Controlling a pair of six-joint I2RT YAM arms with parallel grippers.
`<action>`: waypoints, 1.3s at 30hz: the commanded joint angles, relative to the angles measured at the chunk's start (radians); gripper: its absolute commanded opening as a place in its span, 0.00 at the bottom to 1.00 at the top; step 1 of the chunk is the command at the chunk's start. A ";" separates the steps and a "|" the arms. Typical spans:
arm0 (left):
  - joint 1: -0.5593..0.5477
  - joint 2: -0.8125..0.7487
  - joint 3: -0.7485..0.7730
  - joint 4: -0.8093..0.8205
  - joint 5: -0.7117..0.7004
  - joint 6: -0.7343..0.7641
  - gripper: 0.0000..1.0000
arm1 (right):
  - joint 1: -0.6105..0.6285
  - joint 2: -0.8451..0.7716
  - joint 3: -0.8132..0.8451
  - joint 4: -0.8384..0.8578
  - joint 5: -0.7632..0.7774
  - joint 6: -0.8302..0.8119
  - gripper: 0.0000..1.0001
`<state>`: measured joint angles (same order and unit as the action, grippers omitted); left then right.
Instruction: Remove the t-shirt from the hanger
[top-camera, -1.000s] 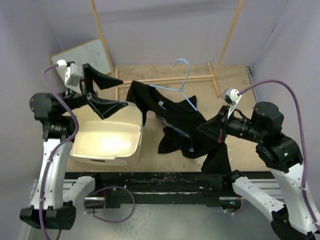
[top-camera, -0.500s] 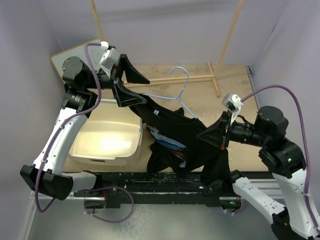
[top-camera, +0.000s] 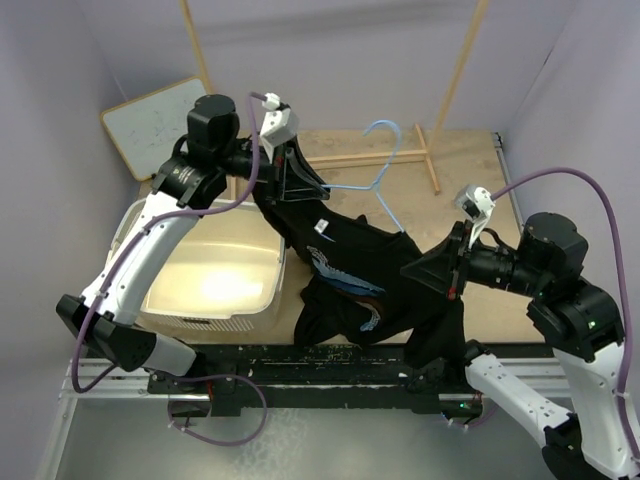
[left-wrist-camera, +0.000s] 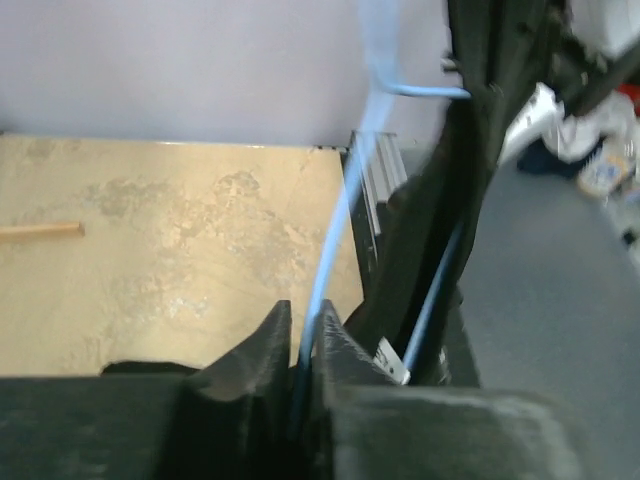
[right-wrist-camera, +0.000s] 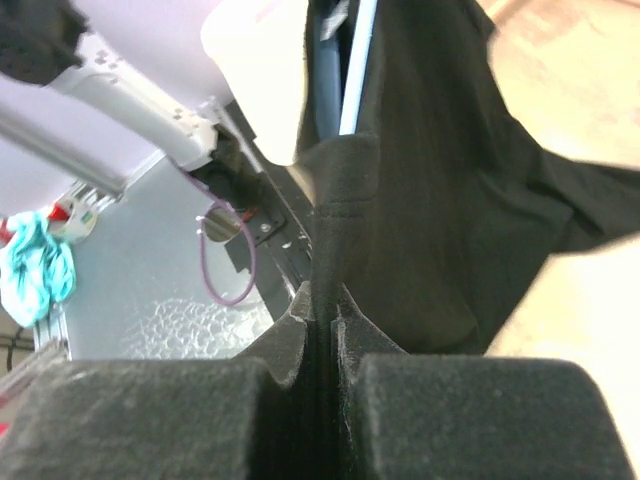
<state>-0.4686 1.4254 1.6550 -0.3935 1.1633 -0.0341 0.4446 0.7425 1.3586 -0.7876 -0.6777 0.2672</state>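
The black t-shirt (top-camera: 350, 265) with its light-blue print hangs stretched between both arms above the table. The thin light-blue hanger (top-camera: 381, 165) sticks out of the collar, hook up toward the back. My left gripper (top-camera: 326, 189) is shut on the hanger's wire beside the collar. In the left wrist view the hanger wire (left-wrist-camera: 336, 235) runs straight between the closed fingertips of the left gripper (left-wrist-camera: 304, 320), with the t-shirt (left-wrist-camera: 480, 170) just to the right. My right gripper (top-camera: 407, 270) is shut on the shirt's shoulder. The right wrist view shows the right gripper (right-wrist-camera: 322, 305) pinching a fold of the t-shirt (right-wrist-camera: 430, 200).
A white plastic bin (top-camera: 215, 280) sits under the left arm. A small whiteboard (top-camera: 150, 120) leans at the back left. The wooden rack frame (top-camera: 350, 158) lies on the table, its uprights rising at the back. A black rail (top-camera: 300, 362) lines the near edge.
The left arm swung right from above the bin to the hanger and its jaws closed on the wire. The shirt shifted slightly right. The right gripper kept its hold.
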 joint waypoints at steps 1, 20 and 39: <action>-0.056 0.047 0.080 -0.130 -0.175 0.111 0.00 | 0.003 0.009 0.046 0.079 0.007 0.002 0.00; -0.056 0.032 0.219 0.067 -0.349 0.086 0.00 | 0.003 -0.112 -0.037 0.001 0.595 0.031 0.81; -0.056 -0.253 0.045 0.086 -0.538 0.236 0.00 | 0.003 -0.166 -0.047 0.079 0.887 0.008 0.38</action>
<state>-0.5304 1.1694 1.7237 -0.3546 0.6704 0.1692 0.4446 0.6186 1.2709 -0.7795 0.1295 0.2726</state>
